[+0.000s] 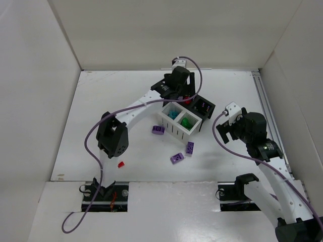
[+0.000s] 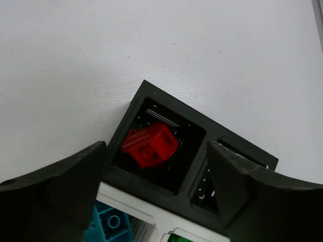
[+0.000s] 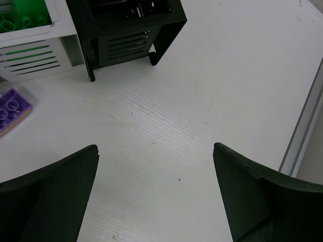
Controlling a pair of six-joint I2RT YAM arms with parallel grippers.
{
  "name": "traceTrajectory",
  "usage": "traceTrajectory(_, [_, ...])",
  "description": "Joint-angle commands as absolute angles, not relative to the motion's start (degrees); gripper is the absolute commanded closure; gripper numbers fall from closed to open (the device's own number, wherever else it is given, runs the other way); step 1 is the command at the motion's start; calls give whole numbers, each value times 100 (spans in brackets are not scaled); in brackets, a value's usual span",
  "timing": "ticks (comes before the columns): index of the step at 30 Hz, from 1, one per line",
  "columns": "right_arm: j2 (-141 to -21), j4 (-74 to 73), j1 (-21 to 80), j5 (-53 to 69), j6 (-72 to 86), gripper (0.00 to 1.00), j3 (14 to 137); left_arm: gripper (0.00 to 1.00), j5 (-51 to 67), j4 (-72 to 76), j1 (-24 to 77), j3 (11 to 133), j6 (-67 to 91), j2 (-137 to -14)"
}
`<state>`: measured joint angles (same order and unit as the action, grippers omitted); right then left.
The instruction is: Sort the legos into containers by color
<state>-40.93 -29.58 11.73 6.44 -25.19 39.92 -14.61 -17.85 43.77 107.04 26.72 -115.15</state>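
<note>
The containers form a joined block: two white slatted bins in front and two black bins behind. My left gripper hovers over the back-left black bin, open, its jaws wide apart. Below them a red lego lies tilted and blurred inside that bin. One white bin holds a teal lego, the other a green one. Three purple legos lie on the table in front of the bins. My right gripper is open over bare table, right of the block.
A small red lego lies near the left arm's base. A metal rail runs along the table's right edge. In the right wrist view a black bin, a white bin and a purple lego show.
</note>
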Motion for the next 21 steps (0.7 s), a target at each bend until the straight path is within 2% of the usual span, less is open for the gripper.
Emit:
traceTrajectory(1, [-4017, -2892, 1222, 642, -2443, 0, 4228, 18, -1249, -1759, 4351, 10750, 2566, -11084])
traceTrajectory(8, [-3964, -2769, 1222, 861, -2443, 0, 4113, 10, -1424, -1915, 4351, 9143, 3252, -9881])
traceTrajectory(12, [-3964, -2663, 1222, 993, -2496, 0, 4061, 7, -1994, -2845, 4351, 7895, 4637, -8870])
traceTrajectory(14, [-3964, -2610, 1222, 1046, -2496, 0, 3999, 7, -2214, -3747, 4351, 7183, 5990, -8344])
traceTrajectory(20, [-3964, -2505, 1222, 1239, -2549, 0, 3894, 5, -2049, -5141, 4351, 5349, 8470, -7095])
traceTrajectory(21, [-3964, -2505, 1222, 1291, -2549, 0, 3894, 10, -1822, -5142, 4298, 5109, 8882, -6684])
